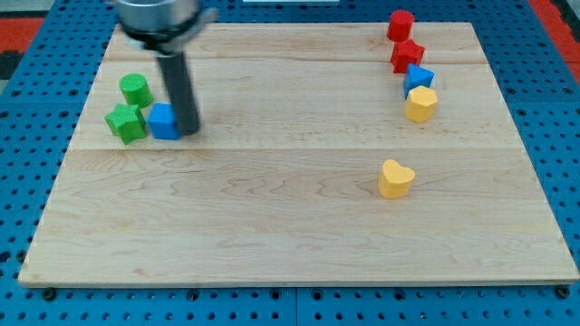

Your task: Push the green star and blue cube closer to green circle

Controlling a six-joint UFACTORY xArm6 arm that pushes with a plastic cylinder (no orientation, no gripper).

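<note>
The green circle [135,89] sits near the board's left edge, toward the view's top. The green star [125,121] lies just below it, nearly touching. The blue cube [163,120] sits right of the star, touching it. My tip [188,129] is at the blue cube's right side, in contact with it. The dark rod rises from there to the top of the view.
At the view's upper right stand a red cylinder [401,24], a red star [407,55], a blue block [419,78] and a yellow hexagon [420,104] in a column. A yellow heart [395,178] lies below them. The wooden board [290,235] lies on blue pegboard.
</note>
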